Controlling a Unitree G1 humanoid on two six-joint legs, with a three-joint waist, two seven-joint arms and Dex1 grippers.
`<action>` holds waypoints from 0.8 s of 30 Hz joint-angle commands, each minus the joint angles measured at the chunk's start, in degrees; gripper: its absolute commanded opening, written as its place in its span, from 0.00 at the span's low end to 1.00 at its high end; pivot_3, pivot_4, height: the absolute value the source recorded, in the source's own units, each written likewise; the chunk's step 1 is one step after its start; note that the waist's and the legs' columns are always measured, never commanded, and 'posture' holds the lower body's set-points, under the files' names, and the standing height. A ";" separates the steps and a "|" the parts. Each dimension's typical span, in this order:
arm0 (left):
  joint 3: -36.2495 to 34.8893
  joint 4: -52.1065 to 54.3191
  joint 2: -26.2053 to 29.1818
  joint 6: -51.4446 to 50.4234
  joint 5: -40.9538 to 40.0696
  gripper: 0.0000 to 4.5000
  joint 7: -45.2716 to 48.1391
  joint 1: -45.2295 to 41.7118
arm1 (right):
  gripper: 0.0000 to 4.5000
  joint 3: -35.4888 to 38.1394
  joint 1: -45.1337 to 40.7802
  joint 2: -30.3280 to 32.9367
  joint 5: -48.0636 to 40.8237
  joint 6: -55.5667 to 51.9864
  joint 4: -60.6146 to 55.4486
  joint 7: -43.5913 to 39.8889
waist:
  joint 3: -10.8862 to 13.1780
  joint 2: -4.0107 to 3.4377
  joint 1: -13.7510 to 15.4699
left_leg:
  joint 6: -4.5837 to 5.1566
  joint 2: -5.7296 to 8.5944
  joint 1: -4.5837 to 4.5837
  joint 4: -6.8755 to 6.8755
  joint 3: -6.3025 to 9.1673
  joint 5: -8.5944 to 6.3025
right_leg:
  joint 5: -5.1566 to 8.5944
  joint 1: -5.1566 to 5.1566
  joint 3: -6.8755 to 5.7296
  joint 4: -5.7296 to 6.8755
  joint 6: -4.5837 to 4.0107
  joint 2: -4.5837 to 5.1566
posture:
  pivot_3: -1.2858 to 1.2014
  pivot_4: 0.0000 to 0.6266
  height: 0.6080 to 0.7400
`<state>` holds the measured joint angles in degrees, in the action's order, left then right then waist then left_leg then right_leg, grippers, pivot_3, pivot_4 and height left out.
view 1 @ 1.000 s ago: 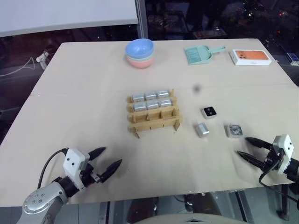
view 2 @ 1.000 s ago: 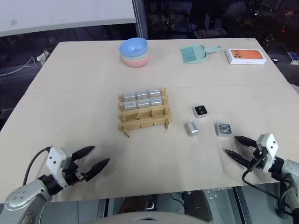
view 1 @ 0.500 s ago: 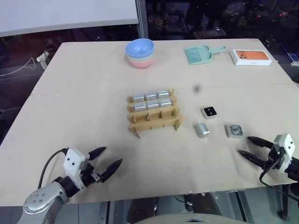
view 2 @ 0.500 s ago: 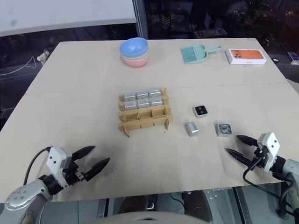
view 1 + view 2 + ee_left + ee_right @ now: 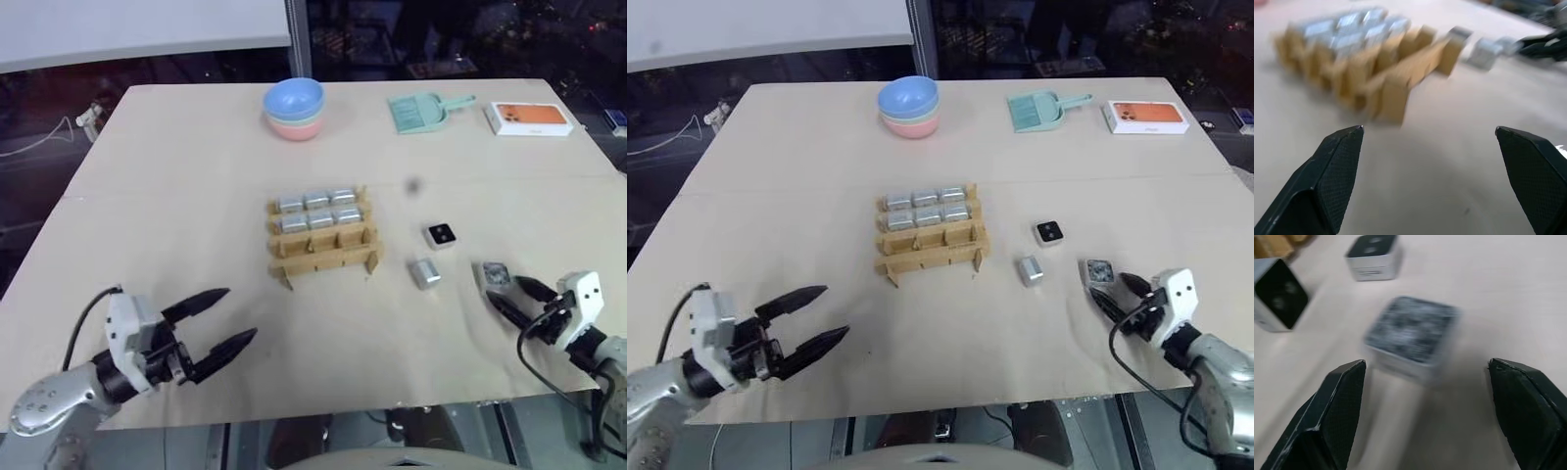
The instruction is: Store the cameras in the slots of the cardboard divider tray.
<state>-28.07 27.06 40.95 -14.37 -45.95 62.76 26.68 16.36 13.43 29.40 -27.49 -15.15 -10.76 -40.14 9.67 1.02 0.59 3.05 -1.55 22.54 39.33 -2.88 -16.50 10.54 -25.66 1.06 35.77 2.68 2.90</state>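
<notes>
Beige and broad, our table [image 5: 196, 196] carries the cardboard divider tray [image 5: 323, 238] near its middle. We see six silver-grey cameras [image 5: 316, 211] filling the tray's two far rows, three to a row, while the near row of slots looks empty.

To the right of the tray, three more cameras lie loose on the table. One camera with a black face [image 5: 440, 235] sits farthest from us. A plain silver camera [image 5: 423, 272] lies nearer, closest to the tray. A third camera with a mottled grey top [image 5: 493, 273] lies furthest right.

Our right gripper [image 5: 511, 296] reaches toward that mottled camera, its jaws spread wide and holding nothing; the fingertips sit just beside the camera, and in the right wrist view the camera [image 5: 1411, 335] lies between and beyond the two fingers.

Our left gripper [image 5: 223, 317] hangs over the near left part of the table, well apart from the tray, its jaws wide open and empty.

Along the far edge sit stacked bowls [image 5: 294, 110], blue over pink, a mint-green dustpan [image 5: 419, 112] and a white-and-orange box [image 5: 530, 117].
</notes>
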 commanded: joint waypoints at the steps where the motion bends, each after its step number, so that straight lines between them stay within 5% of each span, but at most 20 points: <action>1: -2.81 2.84 2.64 -1.66 -4.77 1.00 4.07 -0.76 | 0.88 -1.11 0.81 -2.07 2.55 0.33 -1.96 4.20 | -0.03 0.05 -0.03 | 0.00 0.00 -0.01 0.00 -0.01 0.00 | 0.00 0.00 0.00 0.00 0.00 0.00 | 0.52 0.24 1.00; 19: -0.58 3.10 6.62 -5.55 -4.93 1.00 6.91 -7.72 | 0.88 -8.09 -2.68 -12.99 13.72 -1.05 -6.01 21.28 | -0.41 0.65 -2.45 | -0.06 -0.07 -0.16 0.00 -0.08 0.03 | -0.01 0.05 0.11 0.08 -0.02 -0.08 | 0.52 0.24 1.00; 22: -0.75 2.95 6.57 -5.70 -4.73 1.00 7.22 -7.81 | 0.70 -8.27 -2.86 -13.15 14.54 -0.57 -6.05 21.79 | -0.41 0.64 -2.56 | -0.06 -0.08 -0.16 0.00 -0.08 0.03 | -0.01 0.05 0.12 0.08 -0.02 -0.08 | 0.52 0.24 1.00; 24: -0.74 2.84 6.51 -5.72 -4.44 1.00 7.49 -7.71 | 0.46 -8.39 -2.86 -13.15 14.76 -0.35 -5.97 22.00 | -0.41 0.64 -2.54 | -0.06 -0.08 -0.15 0.00 -0.07 0.03 | -0.01 0.05 0.10 0.08 -0.02 -0.07 | 0.52 0.24 1.00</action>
<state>-28.48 28.76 46.92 -20.40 -50.63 69.74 19.03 7.76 10.29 16.27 -13.46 -15.34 -16.48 -19.06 9.26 1.67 -1.95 2.99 -1.62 22.38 39.33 -2.95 -16.47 10.53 -25.62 1.16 35.85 2.66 2.82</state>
